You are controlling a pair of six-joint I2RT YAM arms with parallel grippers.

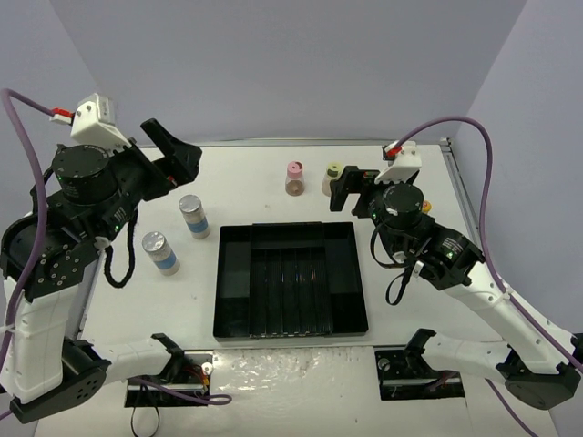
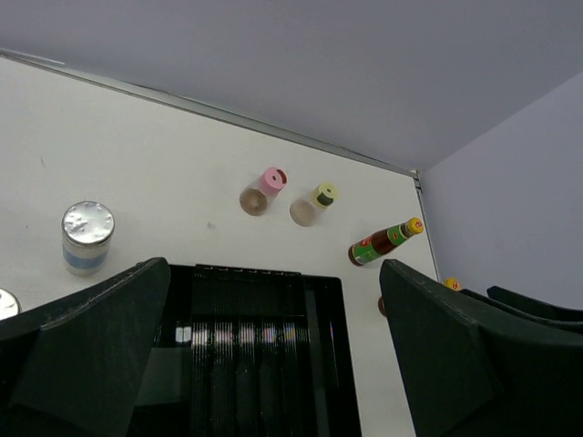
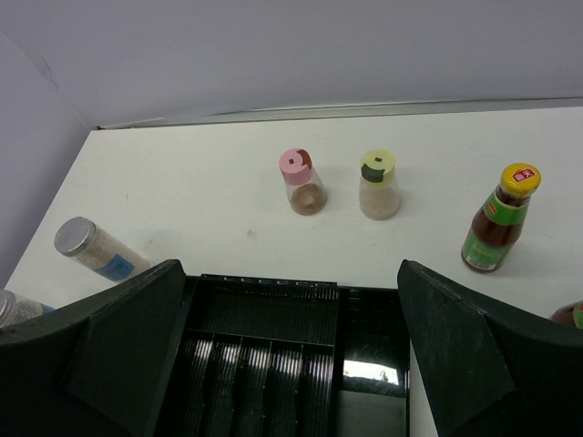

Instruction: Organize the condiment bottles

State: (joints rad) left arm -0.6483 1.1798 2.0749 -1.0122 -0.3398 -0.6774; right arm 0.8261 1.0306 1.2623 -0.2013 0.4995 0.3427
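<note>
Two silver-lidded, blue-labelled shakers [image 1: 194, 216] [image 1: 159, 252] stand left of the black divided tray [image 1: 230, 273]. A pink-capped bottle [image 1: 294, 178] and a yellow-green-capped bottle [image 1: 332, 177] stand behind the tray. An orange-capped, green-necked bottle [image 3: 498, 221] stands at the right, and a second one [image 3: 569, 315] peeks out beside my right finger; the right arm hides most of both in the top view. My left gripper [image 1: 173, 147] hovers high at the back left, open and holding nothing. My right gripper [image 1: 353, 189] hangs open just right of the yellow-green-capped bottle, also holding nothing.
The tray [image 3: 291, 300] has several narrow slots in the middle and wider compartments at its sides and back, with nothing in them. Purple cables loop over both arms. The table's metal back edge [image 3: 364, 111] meets the wall behind the bottles.
</note>
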